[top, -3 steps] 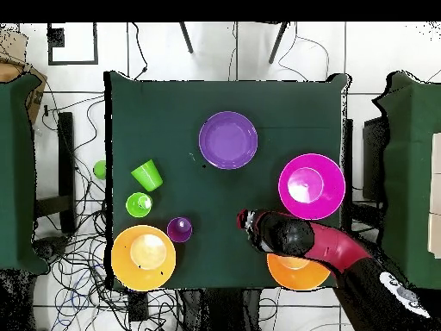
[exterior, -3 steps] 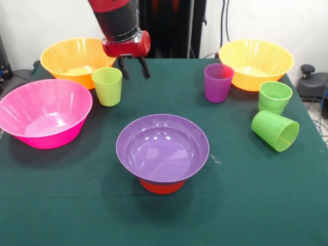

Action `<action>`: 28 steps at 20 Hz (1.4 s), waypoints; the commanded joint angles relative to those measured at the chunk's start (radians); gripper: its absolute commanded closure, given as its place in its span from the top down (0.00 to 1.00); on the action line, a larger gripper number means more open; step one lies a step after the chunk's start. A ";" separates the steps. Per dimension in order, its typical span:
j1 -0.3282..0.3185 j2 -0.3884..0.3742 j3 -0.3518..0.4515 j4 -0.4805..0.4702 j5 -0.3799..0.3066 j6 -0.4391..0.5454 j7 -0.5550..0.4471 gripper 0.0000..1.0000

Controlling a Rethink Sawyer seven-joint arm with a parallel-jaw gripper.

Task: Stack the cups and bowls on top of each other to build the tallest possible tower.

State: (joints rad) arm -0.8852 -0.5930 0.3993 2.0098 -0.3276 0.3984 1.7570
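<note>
Tool empty, fingers apart, hanging just beside yellow-green cup on desk. Purple bowl sits on small orange bowl, mid-desk. Risk: off-centre descent clips cup rim, tips it; wide bowl on narrow base may rock under load.

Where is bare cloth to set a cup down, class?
Free: the near strip of green cloth in front of the glossy purple plastic bowl, and between it and the lying green tumbler. Crowded: around the gripper and yellow-green tumbler.
</note>
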 commanded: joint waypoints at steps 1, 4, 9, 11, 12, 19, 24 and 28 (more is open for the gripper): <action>0.034 0.048 0.033 -0.087 0.003 0.065 0.014 1.00; 0.031 0.030 0.035 -0.083 0.006 0.093 0.004 1.00; -0.005 -0.063 0.054 -0.067 0.032 0.195 -0.035 1.00; -0.018 -0.128 0.067 -0.035 0.056 0.241 -0.036 1.00; -0.020 -0.149 0.073 -0.026 0.067 0.260 -0.032 1.00; -0.015 -0.156 0.083 -0.072 0.084 0.317 -0.024 1.00; 0.010 -0.039 0.063 -0.205 0.056 0.302 -0.024 1.00; 0.048 0.043 0.046 -0.264 0.047 0.233 0.018 1.00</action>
State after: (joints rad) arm -0.9056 -0.6854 0.4171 1.8815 -0.2745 0.6557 1.7570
